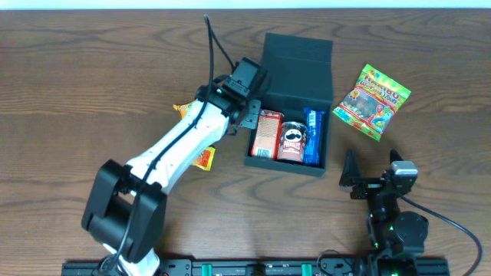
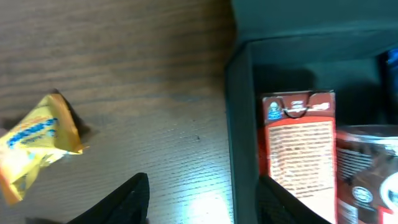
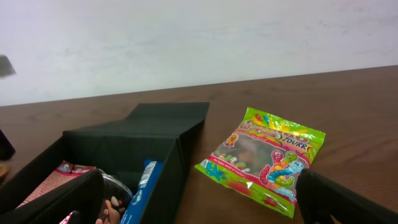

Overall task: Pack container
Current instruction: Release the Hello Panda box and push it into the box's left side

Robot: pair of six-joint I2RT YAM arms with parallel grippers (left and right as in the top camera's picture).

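Observation:
The dark teal container (image 1: 285,165) stands mid-table with its flap lid (image 1: 298,52) folded back. Side by side inside are a red snack box (image 1: 266,134), a Pringles can (image 1: 292,142) and a blue packet (image 1: 311,136). My left gripper (image 1: 249,117) is open and straddles the container's left wall (image 2: 239,137): one finger (image 2: 127,199) is over the table and the other (image 2: 286,205) is over the red snack box (image 2: 301,149). It holds nothing. My right gripper (image 1: 367,181) is open and empty near the front right. It faces the container (image 3: 180,162) and a gummy bag (image 3: 264,158).
The green gummy bag (image 1: 372,101) lies to the right of the container. Two yellow snack packets lie to its left, one (image 1: 182,109) beside my left arm and one (image 1: 204,158) partly under it. One yellow packet (image 2: 40,143) shows in the left wrist view.

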